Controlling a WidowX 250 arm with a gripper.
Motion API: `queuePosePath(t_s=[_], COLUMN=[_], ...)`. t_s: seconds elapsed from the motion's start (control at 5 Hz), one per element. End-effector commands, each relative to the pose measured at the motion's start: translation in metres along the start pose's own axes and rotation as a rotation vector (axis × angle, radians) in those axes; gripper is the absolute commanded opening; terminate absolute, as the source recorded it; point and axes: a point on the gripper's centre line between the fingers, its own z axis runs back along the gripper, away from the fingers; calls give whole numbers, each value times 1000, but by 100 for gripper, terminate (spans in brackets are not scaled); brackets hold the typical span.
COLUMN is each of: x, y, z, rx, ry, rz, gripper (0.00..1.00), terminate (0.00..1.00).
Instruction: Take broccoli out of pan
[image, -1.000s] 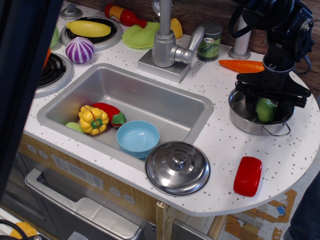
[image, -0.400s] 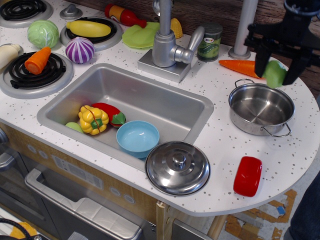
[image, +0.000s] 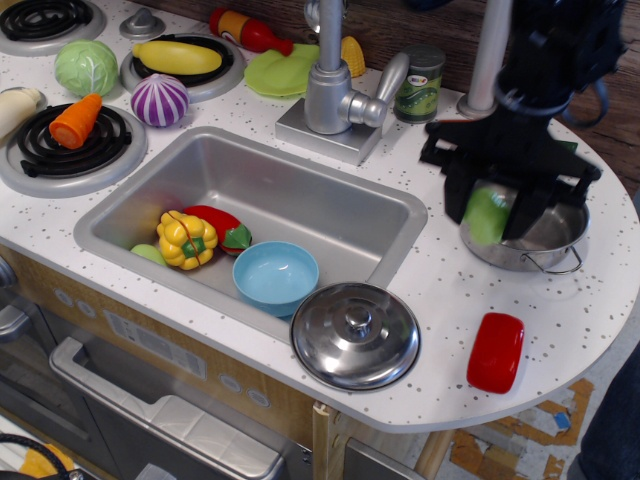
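**Broccoli gripped at the pan's left rim**

At the far left of the desk (image: 440, 300) a green cabbage (image: 86, 67) sat between two burners, with an orange carrot piece (image: 76, 120) on the nearer burner and a purple onion (image: 160, 100) just right of it. A yellow squash (image: 177, 57) lay on the back burner.

The sink (image: 300, 200) held a yellow pepper (image: 186, 240), a red piece (image: 215, 225) touching it, and a light-blue bowl (image: 275, 275). Behind the sink stood the faucet (image: 330, 90), and a small can (image: 420, 85) stood right of it. A domed steel lid (image: 355, 335) rested on the desk at the sink's front right corner.

Further right, the black pincer (image: 490, 210) was closed on the broccoli (image: 487, 215), which hung (somewhat blurred) over the left rim of the pan (image: 545, 245); whether it touched the rim could not be told. A red block (image: 496, 352) lay on the desk in front of the pan, apart from it.
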Motion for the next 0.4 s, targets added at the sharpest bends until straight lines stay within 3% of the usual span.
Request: queuePosePath(t_s=[0.0, 0.2], x=[5, 5], y=[-4, -4], z=[-8, -14], rx=[-67, -89], ry=[-103, -131], rz=[24, 19], gripper=[0, 100], terminate=[0, 100])
